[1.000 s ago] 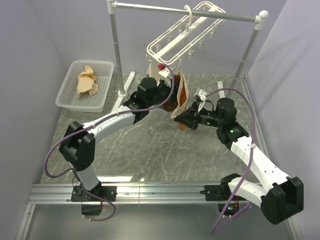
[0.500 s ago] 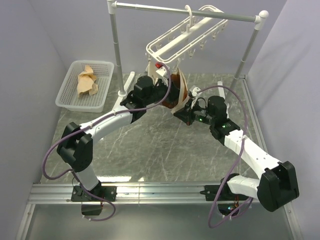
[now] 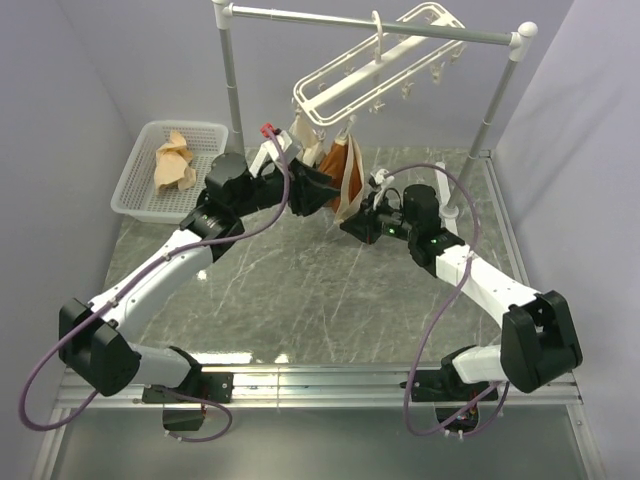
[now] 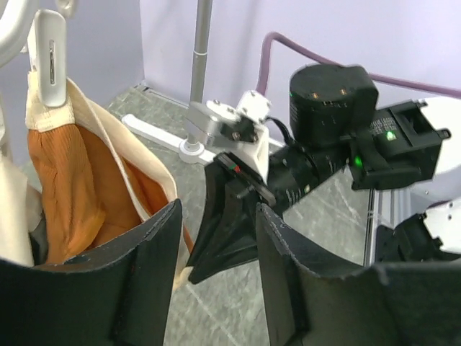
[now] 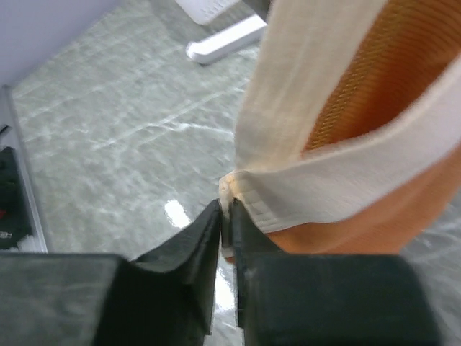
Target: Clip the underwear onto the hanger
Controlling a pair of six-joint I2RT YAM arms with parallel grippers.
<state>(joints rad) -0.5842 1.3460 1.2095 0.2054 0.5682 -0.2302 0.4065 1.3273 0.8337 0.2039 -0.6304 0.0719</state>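
Observation:
The white hanger [image 3: 372, 66] hangs by its hook from the grey rail. The rust-orange underwear [image 3: 347, 176] with its pale waistband dangles from one white clip [image 4: 50, 63] of the hanger. My left gripper [image 4: 220, 209] is open and holds nothing; it sits just left of the underwear [image 4: 66, 180], with its fingers [image 3: 318, 190] close to the fabric. My right gripper [image 5: 227, 209] pinches the lower seam of the waistband [image 5: 338, 180] between almost closed jaws. In the top view the right gripper [image 3: 347, 224] is just below the garment.
A white basket [image 3: 137, 197] holding a tan cloth [image 3: 174, 162] stands at the back left. The grey rail [image 3: 370, 22] on white posts [image 3: 232, 100] spans the back of the marble table. Purple cables loop off both arms.
My left gripper has opened and drawn back left from the clip. My right gripper has moved down with the waistband, its jaws easing slightly. The hanger has tipped a little.

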